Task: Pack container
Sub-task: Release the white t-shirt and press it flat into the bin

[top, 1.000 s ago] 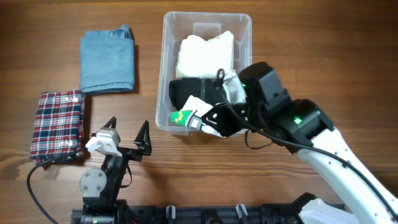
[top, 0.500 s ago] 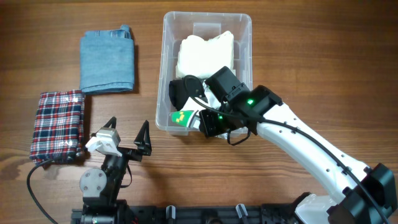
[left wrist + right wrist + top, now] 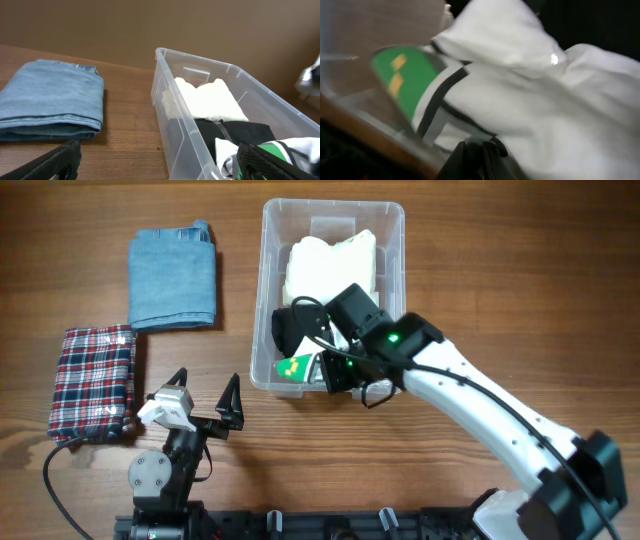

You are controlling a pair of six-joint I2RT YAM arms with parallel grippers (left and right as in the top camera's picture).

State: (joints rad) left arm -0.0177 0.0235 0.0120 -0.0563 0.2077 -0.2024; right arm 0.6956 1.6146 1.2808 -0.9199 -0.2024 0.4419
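Container (image 3: 334, 204) w/ folded clothes (image 3: 330, 265); right gripper (image 3: 318, 370) inside, left gripper (image 3: 207, 378) spread wide.

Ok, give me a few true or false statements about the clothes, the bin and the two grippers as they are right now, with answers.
1. The folded jeans lie inside the container. False: they lie on the table, to the left of the container in the overhead view.
2. A cream folded garment sits at the container's far end. True.
3. The left gripper is open and holds nothing. True.
4. The plaid cloth is stacked on top of the jeans. False: it lies flat on the table, nearer the robot than the jeans.
5. The right gripper is at the container's near end, on a white and green garment. True.
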